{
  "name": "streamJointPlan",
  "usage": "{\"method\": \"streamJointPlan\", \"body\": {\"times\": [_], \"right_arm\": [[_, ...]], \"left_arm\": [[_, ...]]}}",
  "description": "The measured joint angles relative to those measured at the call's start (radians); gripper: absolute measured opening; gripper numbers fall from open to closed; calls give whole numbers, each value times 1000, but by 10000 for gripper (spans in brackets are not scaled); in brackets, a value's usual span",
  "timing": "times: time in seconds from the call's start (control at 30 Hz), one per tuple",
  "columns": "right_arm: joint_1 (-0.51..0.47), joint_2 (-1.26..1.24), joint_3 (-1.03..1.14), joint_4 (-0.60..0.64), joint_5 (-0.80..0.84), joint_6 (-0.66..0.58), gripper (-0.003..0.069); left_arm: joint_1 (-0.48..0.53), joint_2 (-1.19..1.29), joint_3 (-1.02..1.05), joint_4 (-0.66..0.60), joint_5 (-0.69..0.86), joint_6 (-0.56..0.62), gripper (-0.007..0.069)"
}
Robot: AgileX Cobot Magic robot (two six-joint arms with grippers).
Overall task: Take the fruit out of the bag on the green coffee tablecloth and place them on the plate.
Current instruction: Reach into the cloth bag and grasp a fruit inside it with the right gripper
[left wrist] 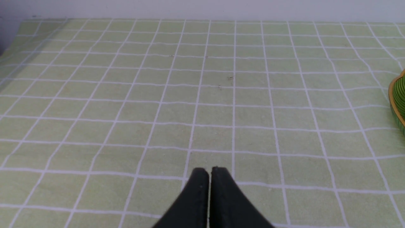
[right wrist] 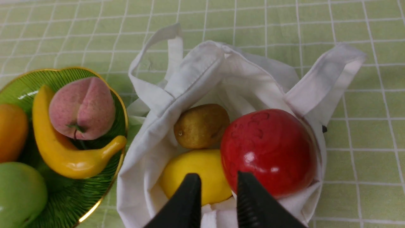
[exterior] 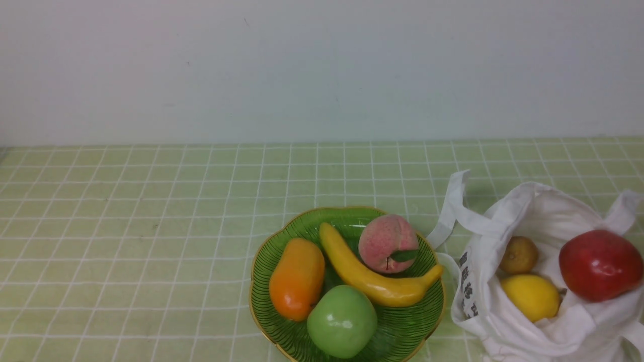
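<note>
Our right pincer (right wrist: 218,176) is a little spread near the bag (right wrist: 148,152), where the lemon (right wrist: 202,164) and the apple (right wrist: 269,152) lie, pinching nothing; our left pincer (left wrist: 208,169) is pressed together.

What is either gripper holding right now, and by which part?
Nothing. The left gripper is shut and empty above the tablecloth. The right gripper hangs open over the lemon and apple in the bag, gripping neither.

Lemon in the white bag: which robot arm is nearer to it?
Right. The right jaws point at the lemon in the bag, close by; the left jaws hang over bare tablecloth, beyond the plate.
</note>
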Motion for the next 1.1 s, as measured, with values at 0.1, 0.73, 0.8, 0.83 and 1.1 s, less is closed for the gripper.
{"method": "streamJointPlan", "body": {"times": [0.1, 0.73, 0.8, 0.83, 1.1], "right_arm": [[0, 56, -13, -35, -8, 0, 363], [0, 390, -12, -299, -114, 310, 691], [0, 413, -12, -300, -125, 320, 691], [0, 445, -12, -302, -137, 327, 691], [0, 524, -17, -311, -152, 334, 659]], "left_arm": [[0, 0, 0, 0, 0, 0, -8], [0, 0, 0, 0, 0, 0, -8], [0, 0, 0, 0, 0, 0, -8], [0, 0, 0, 0, 0, 0, -8], [0, 0, 0, 0, 0, 0, -8]]}}
